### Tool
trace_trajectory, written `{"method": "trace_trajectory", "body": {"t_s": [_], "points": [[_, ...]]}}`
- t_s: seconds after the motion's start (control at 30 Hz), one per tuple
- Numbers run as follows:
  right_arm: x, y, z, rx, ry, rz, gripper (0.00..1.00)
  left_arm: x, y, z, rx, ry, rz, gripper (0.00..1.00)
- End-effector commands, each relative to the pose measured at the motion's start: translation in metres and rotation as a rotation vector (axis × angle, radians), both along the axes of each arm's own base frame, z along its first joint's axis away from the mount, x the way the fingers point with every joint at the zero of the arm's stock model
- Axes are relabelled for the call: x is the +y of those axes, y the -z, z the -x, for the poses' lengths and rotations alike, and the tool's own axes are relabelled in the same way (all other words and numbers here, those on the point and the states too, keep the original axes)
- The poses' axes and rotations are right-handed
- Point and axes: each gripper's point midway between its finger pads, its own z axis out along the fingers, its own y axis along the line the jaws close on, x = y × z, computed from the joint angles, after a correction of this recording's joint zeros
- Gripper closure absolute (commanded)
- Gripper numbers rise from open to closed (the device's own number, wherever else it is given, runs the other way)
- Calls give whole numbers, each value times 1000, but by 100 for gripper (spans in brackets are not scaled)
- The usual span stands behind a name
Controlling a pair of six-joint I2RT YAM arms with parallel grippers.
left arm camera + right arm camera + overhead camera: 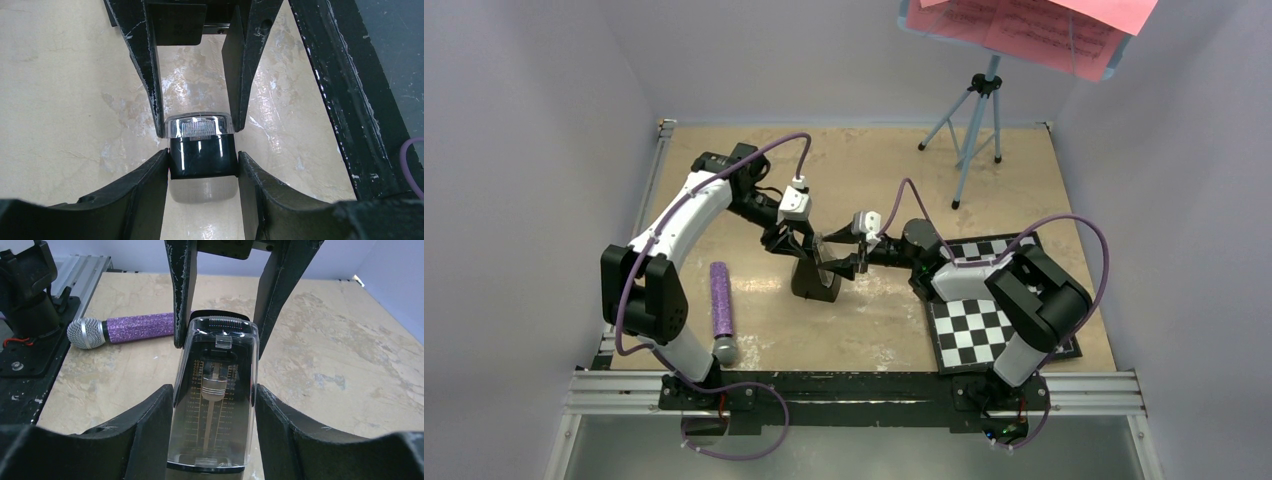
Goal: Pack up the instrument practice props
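Observation:
The black pyramid-shaped metronome [816, 280] is near the middle of the table, with both grippers on it. My left gripper [796, 248] comes from the left and is shut on its black body [202, 157], one finger pressed to each side. My right gripper [852, 264] comes from the right and is shut on the clear plastic cover [215, 430]. The pendulum and scale show through the cover. The light-blue music stand [981, 110] stands on its tripod at the back right. Pink sheet-music pages [1024, 25] lie on its desk.
A purple glitter microphone [722, 310] lies on the table left of the metronome, also seen in the right wrist view [120, 330]. A black-and-white checkered board [974, 335] lies under the right arm at the front right. Walls enclose the table on three sides.

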Motion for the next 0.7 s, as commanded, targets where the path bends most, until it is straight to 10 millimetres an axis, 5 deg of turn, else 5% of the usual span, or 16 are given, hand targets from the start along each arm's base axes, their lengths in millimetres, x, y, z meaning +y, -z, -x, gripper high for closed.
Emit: {"method": "trace_trajectory", "body": {"t_s": [0.0, 0.33, 0.67], "points": [[1, -21, 4, -82, -1, -80, 100, 18, 40, 13, 74, 20, -146, 100], [-7, -43, 8, -75, 29, -108, 100, 19, 42, 10, 85, -6, -160, 100], [-3, -19, 6, -65, 17, -65, 100, 20, 41, 6, 88, -13, -167, 100]]}}
